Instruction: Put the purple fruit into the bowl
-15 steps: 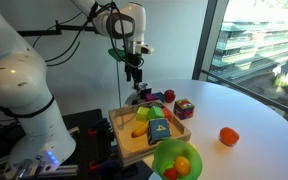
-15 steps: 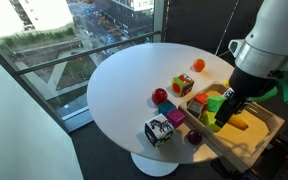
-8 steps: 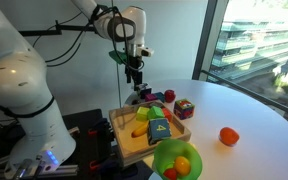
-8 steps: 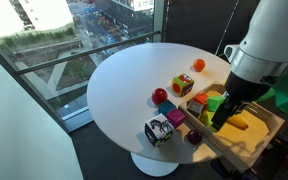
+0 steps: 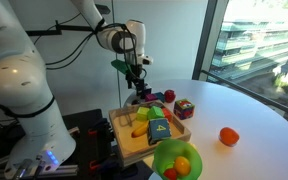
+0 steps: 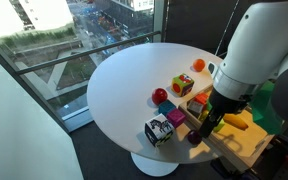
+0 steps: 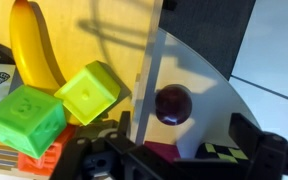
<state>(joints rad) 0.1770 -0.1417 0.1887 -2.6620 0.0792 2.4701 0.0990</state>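
The purple fruit [image 7: 172,104] lies on the bare white table [image 6: 124,90], close to the table's edge on the robot's side and just beside the outer wall of the wooden tray [image 7: 124,50]. In an exterior view it shows as a dark spot [image 6: 194,137] between the tray and that edge.

The claw [image 7: 174,152] hangs above it, spread wide and holding nothing.

The fruit is round and smooth-looking, so the main risk is a finger touching it off-centre. That would probably send it rolling, and with the table's edge so near it could drop off. The tray wall is a second hazard, since a finger coming down on that side may land on the wall and never reach the table.

The lime-green bowl [image 5: 162,152] sits on the far side of the tray. A weak pinch could drop the fruit among the banana [image 7: 29,45] and the green cubes [image 7: 94,92] on the way across.
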